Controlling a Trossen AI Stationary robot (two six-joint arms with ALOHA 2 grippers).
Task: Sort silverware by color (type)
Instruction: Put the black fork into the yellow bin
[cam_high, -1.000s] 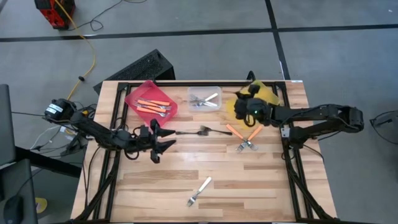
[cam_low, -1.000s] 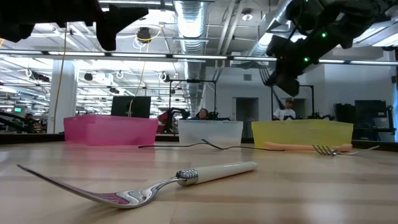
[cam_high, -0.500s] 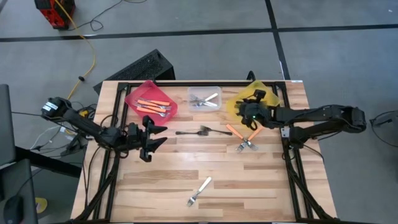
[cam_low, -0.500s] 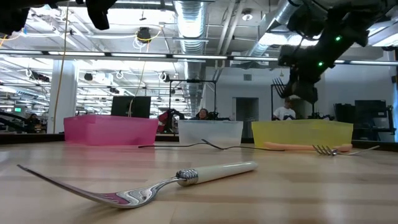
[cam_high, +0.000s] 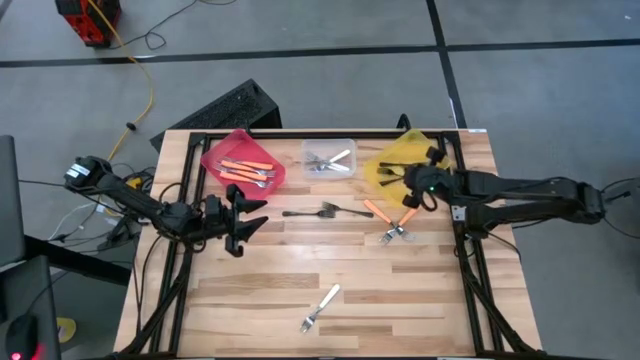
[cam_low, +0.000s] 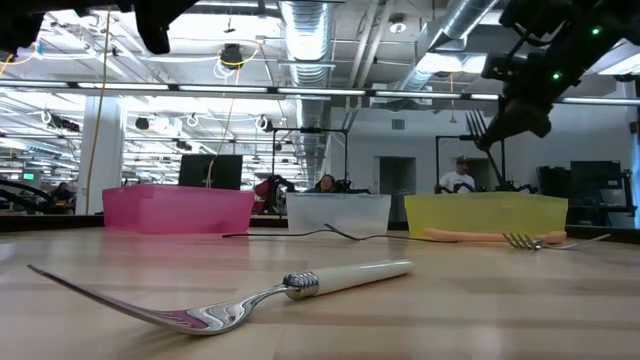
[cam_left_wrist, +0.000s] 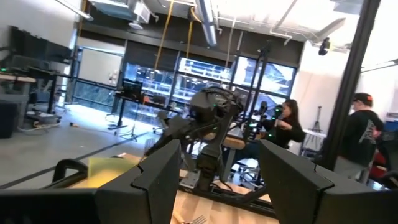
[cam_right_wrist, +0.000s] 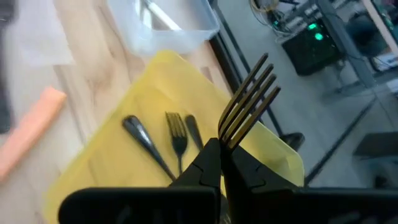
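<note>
Currently the right claw (cam_right_wrist: 222, 163) grips a dark fork (cam_right_wrist: 249, 98), tines up, over the yellow bin (cam_high: 385, 172), which already holds three dark forks. The left claw (cam_high: 243, 212) hangs open near the red bin (cam_high: 213, 157). Left on the tabletop (cam_high: 250, 290): two black forks (cam_high: 320, 211), two orange-handled forks (cam_high: 392, 219), one white fork (cam_high: 320, 307).

Handle of gripped black fork (cam_right_wrist: 249, 109) hidden
</note>
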